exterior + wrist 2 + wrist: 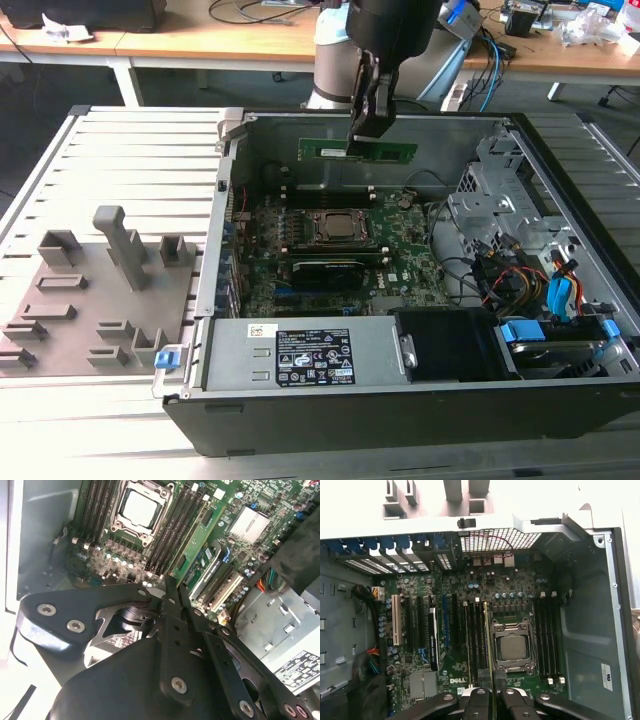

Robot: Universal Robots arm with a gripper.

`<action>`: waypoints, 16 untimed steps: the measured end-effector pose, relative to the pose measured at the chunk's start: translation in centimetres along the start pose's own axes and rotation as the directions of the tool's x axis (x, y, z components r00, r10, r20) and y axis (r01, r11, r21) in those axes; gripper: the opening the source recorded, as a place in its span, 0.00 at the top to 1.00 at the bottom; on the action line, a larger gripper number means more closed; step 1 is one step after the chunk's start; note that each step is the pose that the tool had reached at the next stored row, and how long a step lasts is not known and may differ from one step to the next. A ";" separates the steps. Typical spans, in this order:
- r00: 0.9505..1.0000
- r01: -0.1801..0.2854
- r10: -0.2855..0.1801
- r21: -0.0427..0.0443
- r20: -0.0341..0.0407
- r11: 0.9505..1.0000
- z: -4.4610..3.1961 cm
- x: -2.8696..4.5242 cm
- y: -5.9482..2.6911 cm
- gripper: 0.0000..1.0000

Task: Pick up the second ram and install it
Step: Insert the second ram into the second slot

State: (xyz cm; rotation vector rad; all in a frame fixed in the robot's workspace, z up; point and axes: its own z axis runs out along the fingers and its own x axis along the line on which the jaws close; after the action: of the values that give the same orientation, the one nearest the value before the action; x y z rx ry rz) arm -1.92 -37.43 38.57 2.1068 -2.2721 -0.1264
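The second ram point(392, 151), a long green stick, hangs level above the back of the open computer case point(560, 180). My gripper point(362, 140) is shut on its middle from above. In the first wrist view the stick point(488, 645) shows edge-on as a thin green line running out from between the fingers point(476, 702), over the memory slots point(474, 635) beside the processor socket point(512, 647). The second wrist view shows the same stick point(192, 542) slanting across the board beyond the gripper point(172, 587). The stick is in the air, above the slots.
The green motherboard point(400, 235) carries the processor socket point(340, 228) and a black card point(325, 272). A power supply point(310, 355) lies along the near wall, with drive bays and coloured cables point(545, 285) on the exterior view's right. A grey parts fixture point(90, 300) sits outside on the exterior view's left.
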 end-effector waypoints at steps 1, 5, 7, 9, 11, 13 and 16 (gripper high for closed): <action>1.000 0.000 0.000 0.000 0.000 1.000 0.18 0.00 -0.02 0.86; 1.000 0.000 0.000 0.000 0.000 1.000 0.73 0.02 -0.06 0.86; 1.000 0.000 0.000 0.000 0.000 1.000 1.18 0.03 -0.10 0.86; 1.000 0.000 0.000 0.000 0.000 1.000 1.51 0.04 -0.13 0.86; 1.000 0.000 0.000 0.000 0.000 1.000 1.67 0.04 -0.15 0.86; 1.000 0.000 0.000 0.000 0.000 1.000 1.94 0.05 -0.17 0.86; 1.000 0.000 0.000 0.000 0.000 1.000 2.51 0.06 -0.22 0.86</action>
State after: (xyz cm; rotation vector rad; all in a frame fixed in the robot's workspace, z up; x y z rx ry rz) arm -1.92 -37.43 36.04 2.1069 -2.2722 -0.1265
